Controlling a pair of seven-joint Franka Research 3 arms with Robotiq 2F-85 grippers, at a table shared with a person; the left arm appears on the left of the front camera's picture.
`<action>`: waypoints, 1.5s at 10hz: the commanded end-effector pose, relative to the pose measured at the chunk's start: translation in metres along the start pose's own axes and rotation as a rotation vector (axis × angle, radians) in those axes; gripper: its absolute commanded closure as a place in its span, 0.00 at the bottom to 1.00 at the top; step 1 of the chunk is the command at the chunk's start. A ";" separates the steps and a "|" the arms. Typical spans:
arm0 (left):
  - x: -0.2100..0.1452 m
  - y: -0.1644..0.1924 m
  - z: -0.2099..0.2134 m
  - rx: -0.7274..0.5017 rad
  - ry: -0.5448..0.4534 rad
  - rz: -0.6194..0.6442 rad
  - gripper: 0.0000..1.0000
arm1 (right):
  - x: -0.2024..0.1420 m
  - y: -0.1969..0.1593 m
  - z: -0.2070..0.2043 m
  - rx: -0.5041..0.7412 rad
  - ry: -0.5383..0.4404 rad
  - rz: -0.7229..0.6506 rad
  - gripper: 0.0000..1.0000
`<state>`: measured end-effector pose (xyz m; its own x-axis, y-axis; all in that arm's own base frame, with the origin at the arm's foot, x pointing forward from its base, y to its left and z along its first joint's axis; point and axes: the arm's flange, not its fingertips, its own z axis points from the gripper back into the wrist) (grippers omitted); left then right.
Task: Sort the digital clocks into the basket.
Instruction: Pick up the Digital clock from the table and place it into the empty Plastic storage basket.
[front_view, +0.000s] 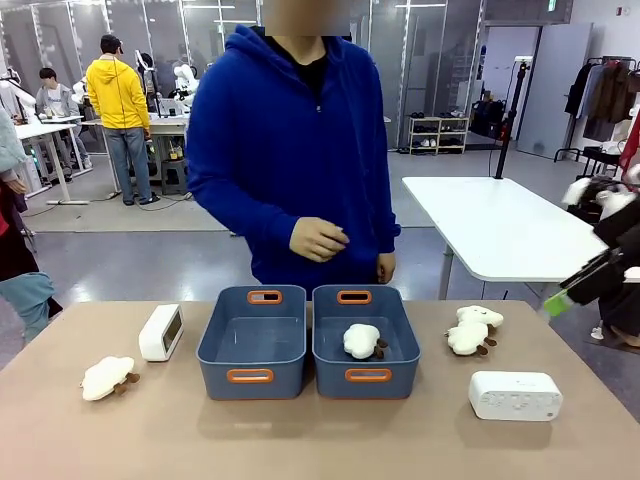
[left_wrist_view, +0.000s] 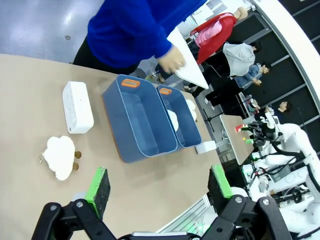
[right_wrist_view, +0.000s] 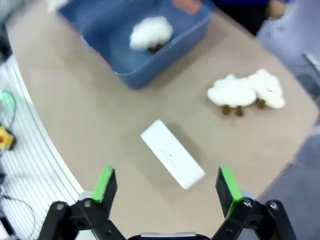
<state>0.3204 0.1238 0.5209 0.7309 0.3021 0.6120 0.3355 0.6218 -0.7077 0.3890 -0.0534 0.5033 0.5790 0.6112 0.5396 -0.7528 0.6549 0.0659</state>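
Currently two digital clocks are resting on the table (front_view: 320, 440). One digital clock (front_view: 160, 332), its display too small to read, is standing just left of the left basket (front_view: 255, 340). The second clock (front_view: 515, 395) is lying right of the right basket (front_view: 392, 345). Four plush toys are lying about, one plush toy (front_view: 361, 340) inside the right basket. The left gripper (left_wrist_view: 159, 184) and right gripper (right_wrist_view: 166, 184) are hanging spread, holding nothing.

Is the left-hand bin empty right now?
Empty: the left bin shows a bare floor; the left clock and the right clock sit outside on the table.
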 end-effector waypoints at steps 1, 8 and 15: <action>0.003 0.002 -0.001 -0.026 -0.014 -0.021 0.00 | 0.012 0.003 -0.033 -0.115 0.264 0.473 0.00; 0.003 0.002 -0.001 -0.026 -0.014 -0.021 0.00 | 0.000 0.011 -0.118 0.078 0.387 0.702 0.00; 0.003 0.002 -0.001 -0.026 -0.014 -0.021 0.00 | -0.021 -0.012 -0.186 0.095 0.350 0.663 0.00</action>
<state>0.3206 0.1244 0.5207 0.7287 0.3056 0.6129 0.3363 0.6200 -0.7089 0.4341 0.0056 0.3450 0.0694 0.9827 0.1720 -0.9911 0.0876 -0.1003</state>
